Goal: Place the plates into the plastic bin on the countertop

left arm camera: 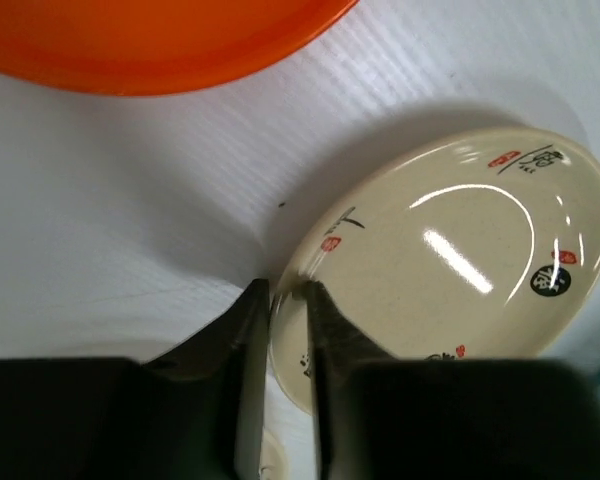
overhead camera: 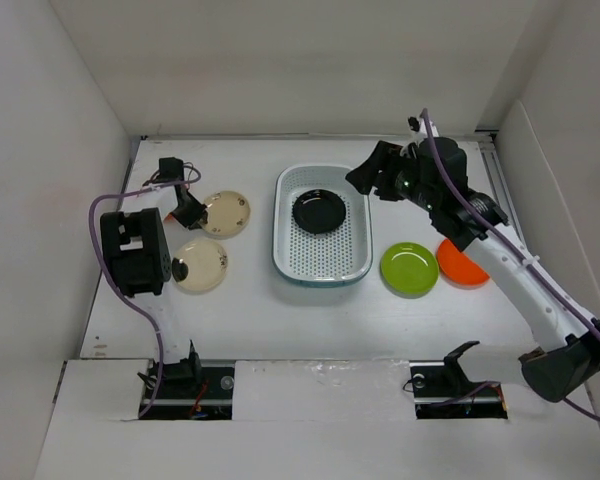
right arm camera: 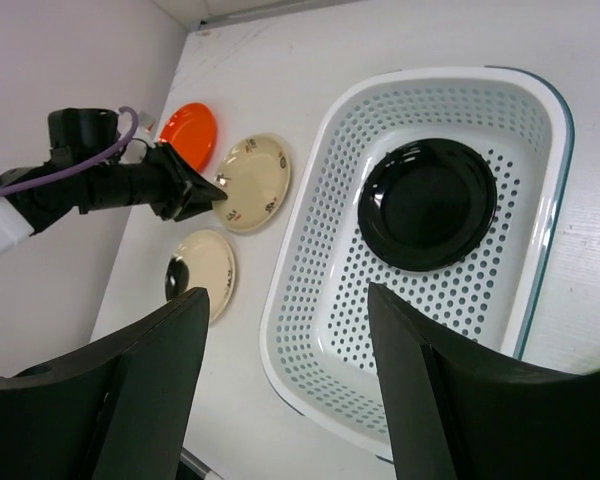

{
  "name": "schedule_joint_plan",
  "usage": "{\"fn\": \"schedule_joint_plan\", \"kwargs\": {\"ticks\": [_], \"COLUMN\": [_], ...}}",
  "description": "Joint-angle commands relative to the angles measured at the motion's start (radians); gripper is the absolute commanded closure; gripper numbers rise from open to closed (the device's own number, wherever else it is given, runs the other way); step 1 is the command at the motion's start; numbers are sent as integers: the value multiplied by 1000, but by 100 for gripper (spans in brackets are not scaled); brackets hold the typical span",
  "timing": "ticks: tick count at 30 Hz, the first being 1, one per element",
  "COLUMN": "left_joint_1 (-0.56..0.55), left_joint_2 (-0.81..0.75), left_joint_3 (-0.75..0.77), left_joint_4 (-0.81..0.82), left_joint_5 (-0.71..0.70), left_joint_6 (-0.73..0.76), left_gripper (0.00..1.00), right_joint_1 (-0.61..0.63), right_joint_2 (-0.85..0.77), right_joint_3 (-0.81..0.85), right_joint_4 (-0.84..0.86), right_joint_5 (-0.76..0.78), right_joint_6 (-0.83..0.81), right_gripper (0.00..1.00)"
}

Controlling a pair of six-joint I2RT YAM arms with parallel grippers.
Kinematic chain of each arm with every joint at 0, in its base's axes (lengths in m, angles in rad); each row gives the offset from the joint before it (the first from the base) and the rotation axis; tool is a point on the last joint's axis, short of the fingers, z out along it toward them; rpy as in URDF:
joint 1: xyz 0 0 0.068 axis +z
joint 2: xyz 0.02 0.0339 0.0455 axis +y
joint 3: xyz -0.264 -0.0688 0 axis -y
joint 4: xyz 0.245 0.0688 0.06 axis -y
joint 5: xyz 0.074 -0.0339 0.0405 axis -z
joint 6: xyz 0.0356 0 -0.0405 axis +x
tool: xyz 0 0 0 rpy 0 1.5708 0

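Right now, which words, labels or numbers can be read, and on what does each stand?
No text is readable.
Far cream plate: black brush characters and red seals near its rim, too blurred to read.
Near cream plate: marks too small to read.
Plastic bin: no text visible.

This looks like a robotics lab test cell. A plain white table (overhead camera: 280,330) is boxed in by bare white wall panels (overhead camera: 40,150). A left arm (overhead camera: 135,250) and a right arm (overhead camera: 510,270) are bolted at its near edge, and a purple cable (overhead camera: 95,215) loops loose beside the left one.
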Motion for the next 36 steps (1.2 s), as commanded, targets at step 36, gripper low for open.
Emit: {"fn": "schedule_joint_plan", "kwargs": {"ticks": [36], "left_joint_1": [-433], "left_joint_2": [-299], "left_joint_3": [61], "left_joint_4": [244], "left_joint_5": [246], "left_joint_6": [50], "left_gripper": [100], "right_joint_1": [-480], "right_joint_2": [-398], "right_joint_3": [-326], "right_joint_4": [-68], "right_joint_5": [-25], "right_joint_6": [68], "right_gripper": [25]}}
